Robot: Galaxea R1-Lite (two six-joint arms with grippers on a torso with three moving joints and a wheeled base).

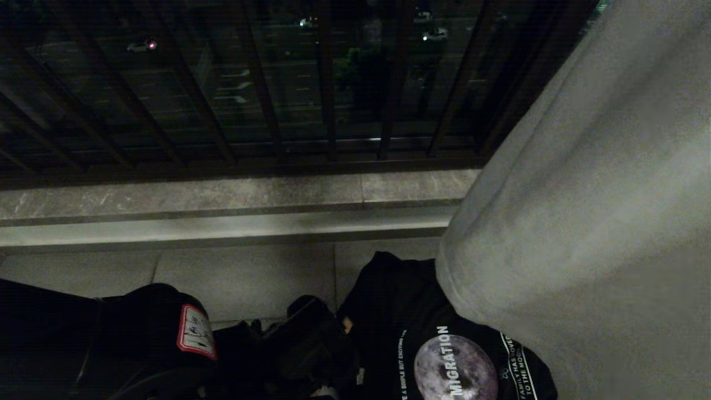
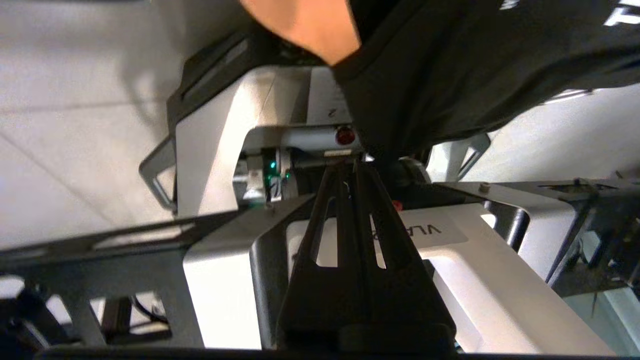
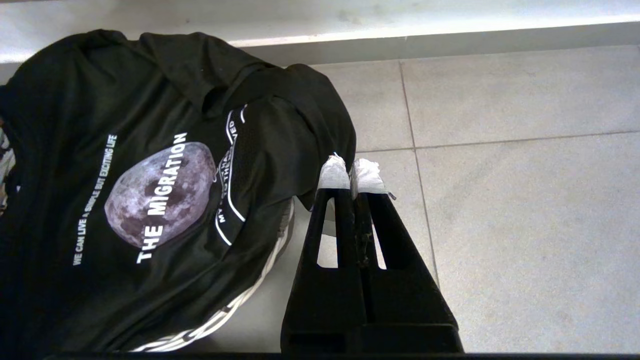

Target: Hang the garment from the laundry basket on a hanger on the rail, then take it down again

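Lying bunched over the laundry basket (image 3: pixel 260 280) on the floor, the black T-shirt (image 3: pixel 150 190) is just left of the right pincer (image 3: pixel 354 172), pressed together; the left pincer (image 2: pixel 350 167), also pressed together, holds nothing visibly.

Matt black cloth garment (image 3: pixel 165 165)

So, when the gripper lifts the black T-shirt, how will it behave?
The black T-shirt probably stays floppy: it lies bunched in folds. Likely light, being thin cloth. It may sag and drag on the basket rim, since it drapes over that edge.
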